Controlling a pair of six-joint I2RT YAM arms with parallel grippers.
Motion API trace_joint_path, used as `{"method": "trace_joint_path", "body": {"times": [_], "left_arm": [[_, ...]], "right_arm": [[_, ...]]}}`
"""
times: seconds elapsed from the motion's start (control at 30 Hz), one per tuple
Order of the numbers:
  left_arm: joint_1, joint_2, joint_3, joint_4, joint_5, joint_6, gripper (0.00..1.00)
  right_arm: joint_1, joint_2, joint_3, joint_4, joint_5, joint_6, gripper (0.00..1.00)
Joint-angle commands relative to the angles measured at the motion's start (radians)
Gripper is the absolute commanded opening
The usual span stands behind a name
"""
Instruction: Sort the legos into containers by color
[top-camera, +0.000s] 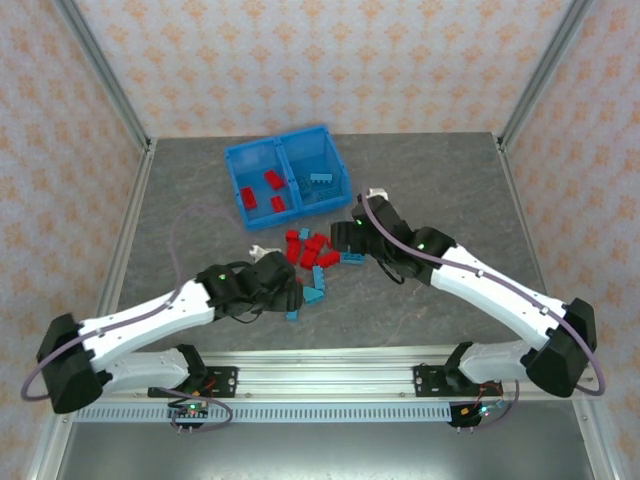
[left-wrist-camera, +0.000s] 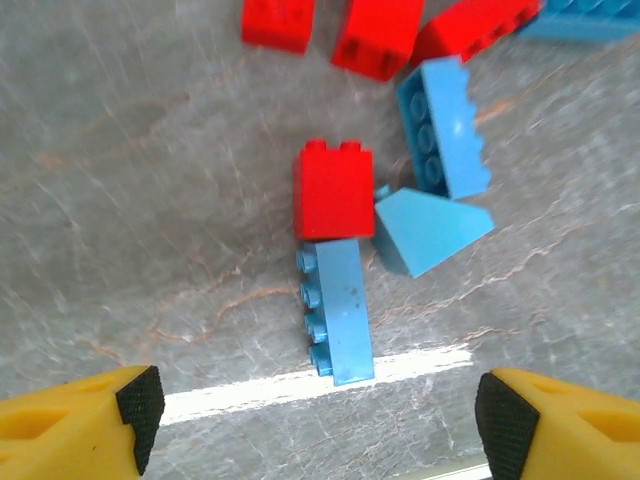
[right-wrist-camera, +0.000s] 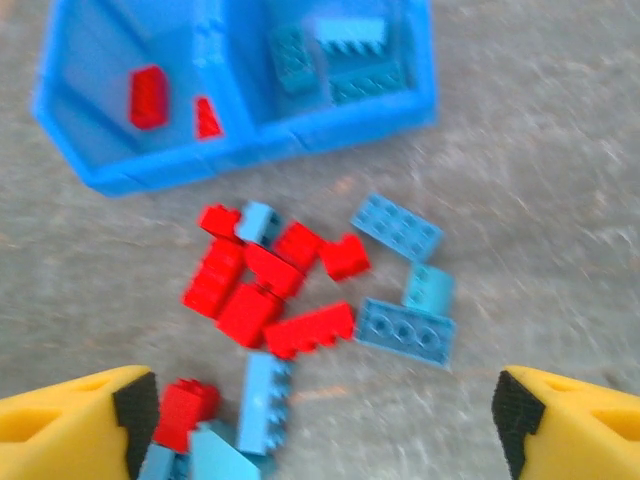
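The blue bin (top-camera: 236, 190) stands at the back of the table. Its left container holds red legos (top-camera: 273, 181) and its right container holds light blue legos (top-camera: 320, 182). A loose pile of red and blue legos (top-camera: 315, 253) lies in front of it. My left gripper (left-wrist-camera: 320, 420) is open and empty above a long light blue brick (left-wrist-camera: 337, 310), which touches a red brick (left-wrist-camera: 332, 190). My right gripper (right-wrist-camera: 325, 415) hovers open and empty over the pile, with a red cluster (right-wrist-camera: 262, 285) and a blue plate (right-wrist-camera: 405, 331) below it. The bin (right-wrist-camera: 250, 150) lies beyond.
In the top view the left gripper (top-camera: 292, 292) and the right gripper (top-camera: 345, 240) flank the pile closely. A light blue sloped brick (left-wrist-camera: 430, 230) lies beside the red brick. Metal frame posts (top-camera: 105, 75) stand at the table's back corners.
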Motion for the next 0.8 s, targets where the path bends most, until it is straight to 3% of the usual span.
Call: {"method": "trace_joint_path", "body": {"times": [0.0,0.1,0.23,0.3,0.43,0.63,0.7,0.77], "left_arm": [[-0.015,0.091,-0.015,0.069,0.005,-0.098,0.8],[-0.015,0.19,-0.006,0.123,0.031,-0.089,0.71],[-0.024,0.304,0.006,0.188,0.072,-0.075,0.71],[-0.032,0.351,0.011,0.179,0.041,-0.092,0.68],[-0.032,0.401,0.0,0.18,-0.006,-0.117,0.54],[-0.036,0.443,-0.003,0.213,0.009,-0.113,0.2],[-0.037,0.433,0.003,0.208,0.006,-0.11,0.19],[-0.037,0.407,0.02,0.184,-0.005,-0.106,0.15]], "right_arm": [[-0.002,-0.062,-0.047,-0.084,0.084,0.061,0.92],[-0.002,-0.1,-0.067,-0.092,0.092,0.064,0.94],[-0.002,-0.098,-0.061,-0.119,0.081,0.061,0.94],[-0.002,-0.098,-0.061,-0.135,0.073,0.065,0.94],[-0.002,-0.105,-0.059,-0.17,0.031,0.075,0.94],[-0.002,-0.114,-0.042,-0.232,-0.221,0.063,0.95],[-0.002,-0.106,-0.029,-0.267,-0.325,0.069,0.95],[-0.002,-0.105,-0.011,-0.31,-0.334,0.09,0.95]]}}
